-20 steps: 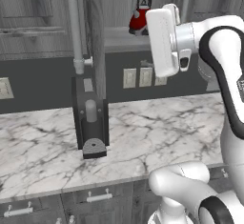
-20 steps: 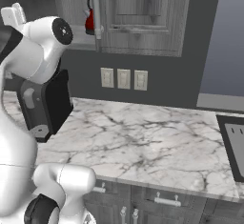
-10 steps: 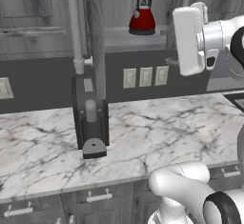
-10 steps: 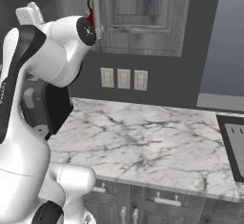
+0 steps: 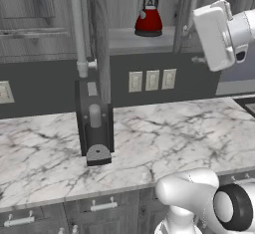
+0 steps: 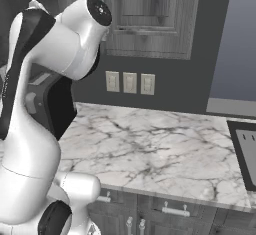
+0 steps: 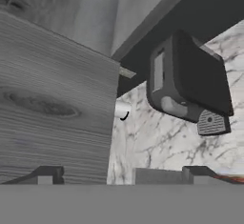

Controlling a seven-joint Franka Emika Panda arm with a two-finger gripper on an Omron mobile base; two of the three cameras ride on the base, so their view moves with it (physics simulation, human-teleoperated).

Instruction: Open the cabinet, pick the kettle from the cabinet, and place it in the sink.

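The cabinet (image 5: 99, 34) stands open, exposing the kettle (image 5: 148, 18) on its shelf for picking; the claw (image 7: 121, 176) is spread wide, holding nothing.

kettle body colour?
Red, with a black handle and knob. The kettle shows best in the left base view, standing in the opened cabinet.

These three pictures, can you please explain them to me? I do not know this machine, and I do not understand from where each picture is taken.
It is a simulated kitchen with a white robot arm on a mobile base. Two cameras ride behind the arm, left and right. The third sits on the hand, looking along the open, empty gripper. The cabinet stands open with the red kettle on its shelf. On the marble counter stands a dark coffee machine.
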